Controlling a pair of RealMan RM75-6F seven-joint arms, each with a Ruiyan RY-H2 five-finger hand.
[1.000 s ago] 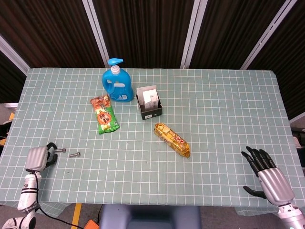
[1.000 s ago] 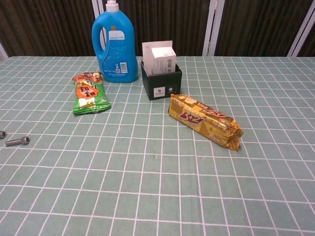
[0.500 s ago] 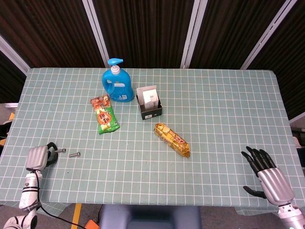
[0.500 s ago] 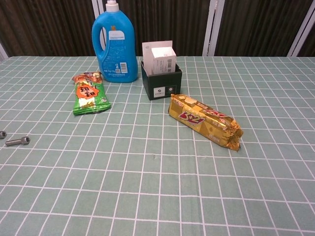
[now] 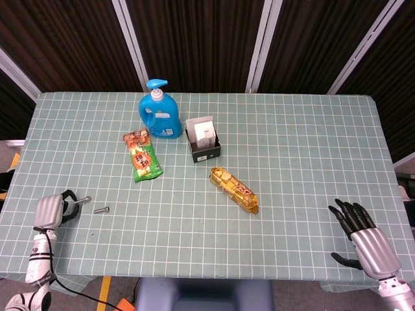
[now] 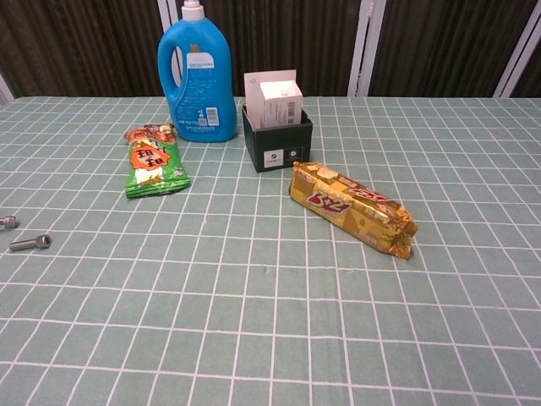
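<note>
My left hand (image 5: 52, 210) is at the table's front left corner, its fingertips (image 5: 69, 197) closed around one end of a small metal bolt (image 5: 83, 199). The bolt's tip (image 6: 8, 222) shows at the left edge of the chest view. A second bolt (image 5: 100, 209) lies loose on the cloth just right of that hand, also seen low on the left in the chest view as a short grey bolt (image 6: 30, 244). My right hand (image 5: 360, 237) hovers at the front right edge with fingers spread and nothing in it. Neither hand shows in the chest view.
A blue detergent bottle (image 5: 158, 115) stands at the back. Beside it are a black box (image 5: 203, 146) holding white cartons and a green snack bag (image 5: 142, 155). A gold biscuit pack (image 5: 235, 189) lies mid-table. The checked green cloth (image 5: 292, 162) covers the table.
The left hand shifted slightly and the bolt in its fingertips rose a little off the cloth. The right hand and everything else stayed put.
</note>
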